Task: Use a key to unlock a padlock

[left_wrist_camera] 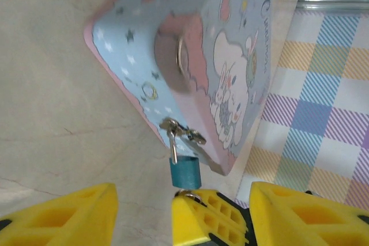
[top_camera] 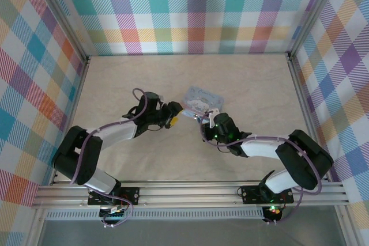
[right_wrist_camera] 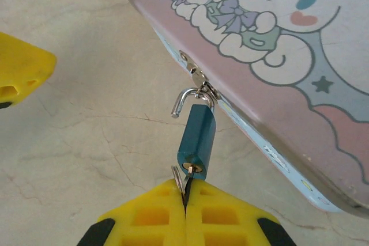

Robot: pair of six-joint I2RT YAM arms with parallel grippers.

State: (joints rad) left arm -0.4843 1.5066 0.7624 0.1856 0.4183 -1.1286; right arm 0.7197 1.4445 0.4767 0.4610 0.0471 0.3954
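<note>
1. Two yellow, ribbed plastic fingers (left_wrist_camera: 63, 217) of the left gripper (top_camera: 174, 114) stand wide apart and clamp nothing, low over the matt, marble-veined table (right_wrist_camera: 75, 142).
2. Just beyond them hangs the padlock (right_wrist_camera: 197, 133), which has a small, smooth, rectangular blue body and a polished silvery shackle (right_wrist_camera: 180, 101). The shackle's free end is out of the body, and its curve is hooked through the metal hasp (right_wrist_camera: 199, 79) on the tin's edge.
3. The right gripper (right_wrist_camera: 185, 200) has its yellow fingers pressed together on the key (right_wrist_camera: 194, 167). The key's brass shank sits in the keyhole on the padlock's underside, with a thin wire ring (right_wrist_camera: 176, 177) beside it.
4. The tin (right_wrist_camera: 277, 38) is rectangular with rounded corners, glossy pale blue and pink, and printed with a white cartoon character.
</note>
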